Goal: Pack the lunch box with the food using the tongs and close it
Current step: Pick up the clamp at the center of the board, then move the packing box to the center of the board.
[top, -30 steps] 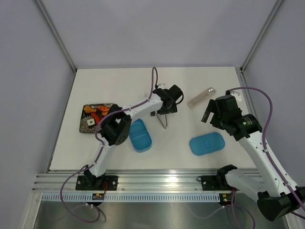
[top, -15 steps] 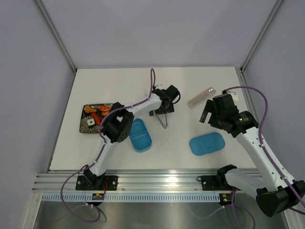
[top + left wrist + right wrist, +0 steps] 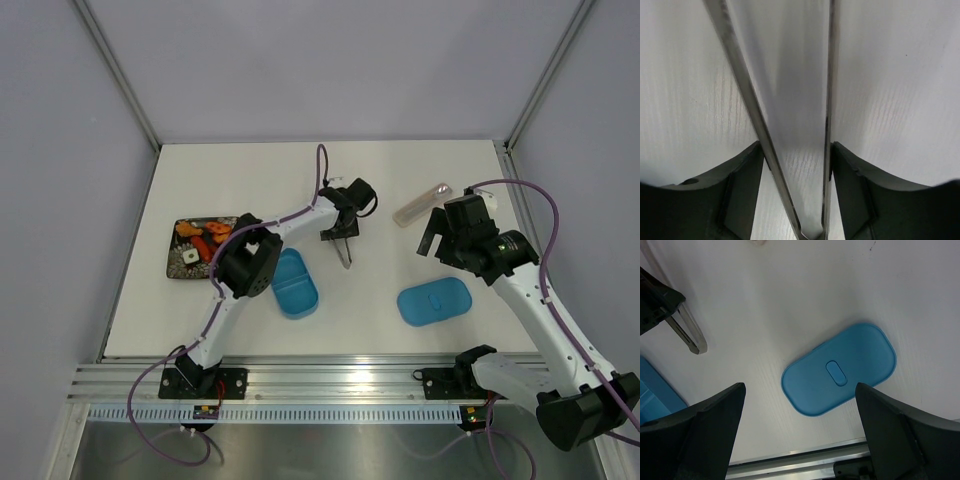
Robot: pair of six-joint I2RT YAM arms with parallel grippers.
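Note:
The silver tongs [image 3: 344, 252] lie on the white table, their joined end toward my left gripper [image 3: 340, 230]. In the left wrist view both fingers [image 3: 747, 170] sit just outside the two tongs arms [image 3: 752, 110], and the gripper [image 3: 796, 150] is still closing on them. The blue lunch box [image 3: 295, 283] sits open just left of the tongs. The food [image 3: 205, 238], orange, red and pale pieces, lies on the dark plate [image 3: 178, 264] at the left. My right gripper [image 3: 800, 387] hangs open above the blue lid [image 3: 839, 369], empty.
The flat blue lid [image 3: 434, 300] lies at the right front. A clear oblong case [image 3: 422, 204] rests at the back right. Grey walls with metal posts close in the table, and an aluminium rail [image 3: 330, 380] runs along the near edge.
The left gripper's jaws have closed in from wide open toward the tongs' arms, and it has shifted slightly back. The right arm has drifted a little to the left.

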